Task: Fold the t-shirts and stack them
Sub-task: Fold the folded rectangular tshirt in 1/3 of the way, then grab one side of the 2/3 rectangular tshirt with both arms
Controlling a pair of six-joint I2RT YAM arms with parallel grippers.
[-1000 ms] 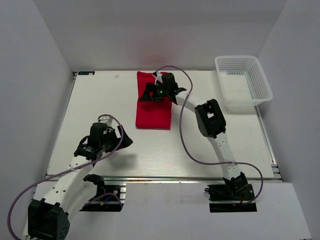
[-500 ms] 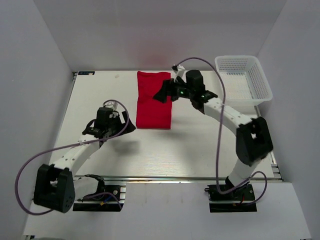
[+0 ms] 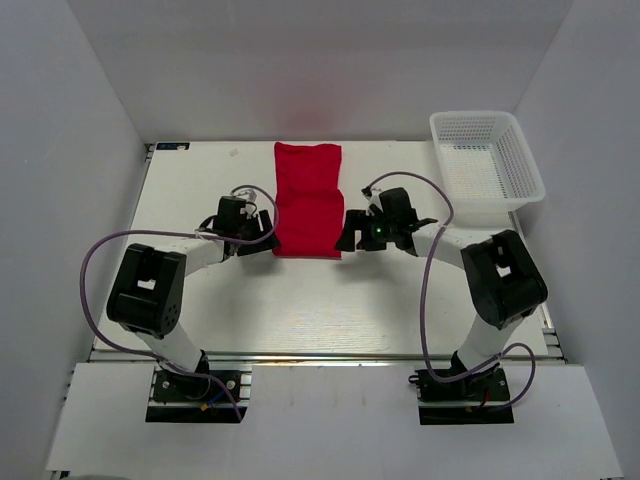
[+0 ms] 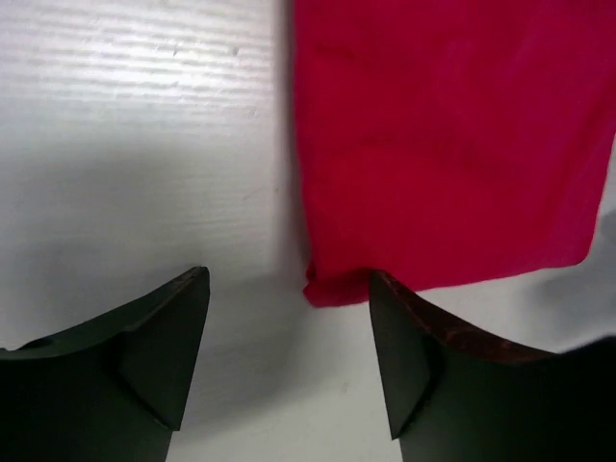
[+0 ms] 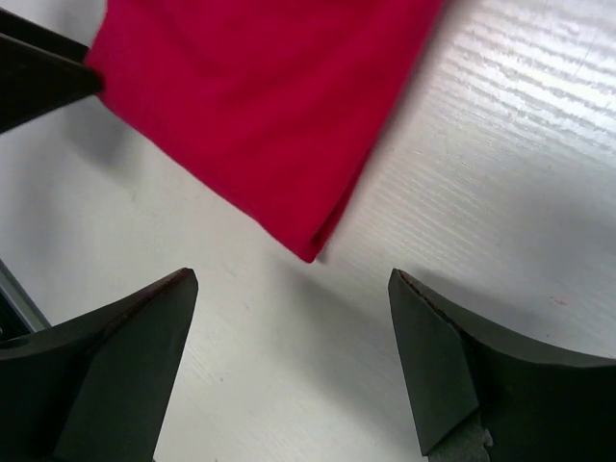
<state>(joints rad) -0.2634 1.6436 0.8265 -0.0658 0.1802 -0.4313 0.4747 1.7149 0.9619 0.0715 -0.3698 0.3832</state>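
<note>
I see red t-shirt (image 3: 308, 200) folded on table (image 3: 300, 300); left gripper (image 3: 262, 235) and right gripper (image 3: 350, 238) wide open at its near corners.

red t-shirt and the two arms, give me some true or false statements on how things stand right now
1. The red t-shirt lies folded in a long strip on the table. True.
2. The left gripper has its jaws shut on a corner of the shirt. False: the jaws stand open with the near left corner between them, and nothing is gripped.
3. The right gripper has its jaws open at the shirt's near right corner. True.
4. The t-shirt sits inside the white basket. False: the basket stands apart at the far right of the table, and the shirt lies on the table top.
</note>
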